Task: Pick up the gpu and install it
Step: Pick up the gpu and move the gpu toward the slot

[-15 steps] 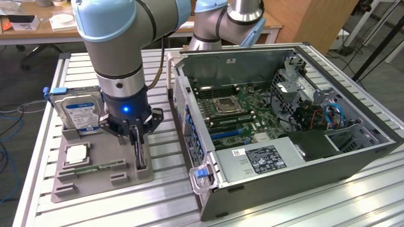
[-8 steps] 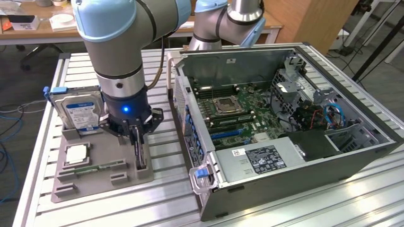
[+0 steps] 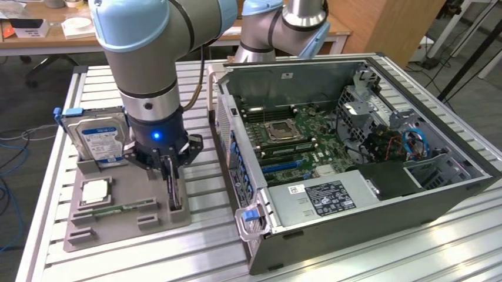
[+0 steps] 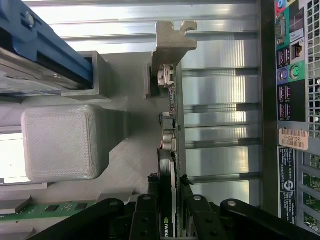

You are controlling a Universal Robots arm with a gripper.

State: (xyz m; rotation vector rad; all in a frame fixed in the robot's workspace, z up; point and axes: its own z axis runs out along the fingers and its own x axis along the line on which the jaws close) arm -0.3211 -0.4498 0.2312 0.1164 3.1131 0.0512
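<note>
The gpu [image 3: 175, 191] stands on edge on the grey holder tray [image 3: 117, 232], on the exterior view's left of the open computer case [image 3: 439, 182]. My gripper [image 3: 169, 170] comes straight down onto its upper edge and is shut on it. In the wrist view the gpu [image 4: 173, 130] shows edge-on, with its silver end bracket [image 4: 172, 40] at the far end. The black fingers [image 4: 146, 212] of my gripper [image 4: 169, 207] press on both faces of the card. Its lower edge still looks level with the tray's slot.
A silver hard drive [image 3: 98, 138] in a blue caddy stands at the tray's back. A narrow green memory stick [image 3: 126, 207] and a small square chip [image 3: 96, 191] lie on the tray. The case's motherboard [image 3: 286, 138] lies exposed. The case's rear ports [image 4: 292, 75] are across a strip of bare table from the card.
</note>
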